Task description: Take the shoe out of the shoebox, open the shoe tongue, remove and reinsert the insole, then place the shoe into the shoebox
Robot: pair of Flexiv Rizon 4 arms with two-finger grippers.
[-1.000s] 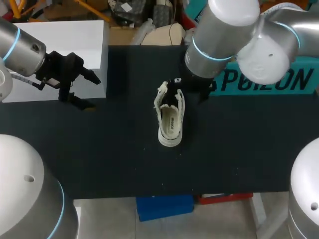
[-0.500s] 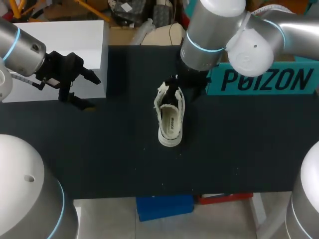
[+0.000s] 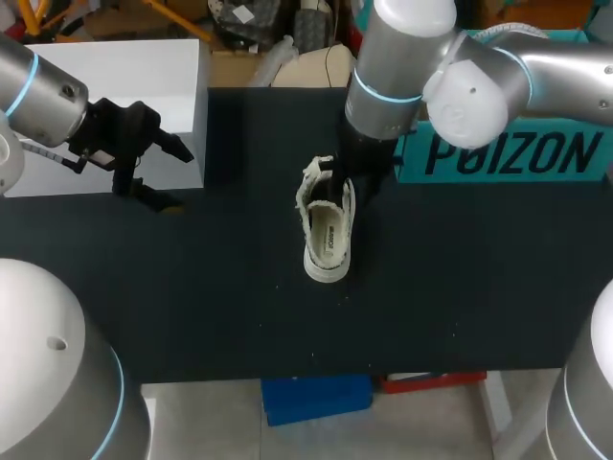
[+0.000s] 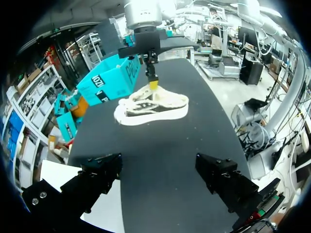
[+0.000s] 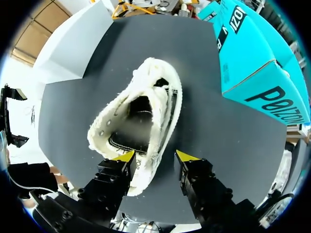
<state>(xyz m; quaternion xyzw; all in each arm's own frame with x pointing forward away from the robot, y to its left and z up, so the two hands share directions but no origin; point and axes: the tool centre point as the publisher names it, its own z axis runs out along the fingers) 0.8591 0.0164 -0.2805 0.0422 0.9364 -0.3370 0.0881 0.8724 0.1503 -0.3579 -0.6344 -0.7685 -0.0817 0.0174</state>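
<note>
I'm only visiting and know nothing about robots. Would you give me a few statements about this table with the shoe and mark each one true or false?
1. The shoe lies on the table, outside the shoebox. True.
2. The left gripper holds the shoe. False: it is open and empty, off by the white box.
3. The right gripper is at the shoe, with one finger on each side of its side wall. True.
4. The shoebox is red. False: it is teal.
5. The shoe is black. False: it is off-white.
</note>
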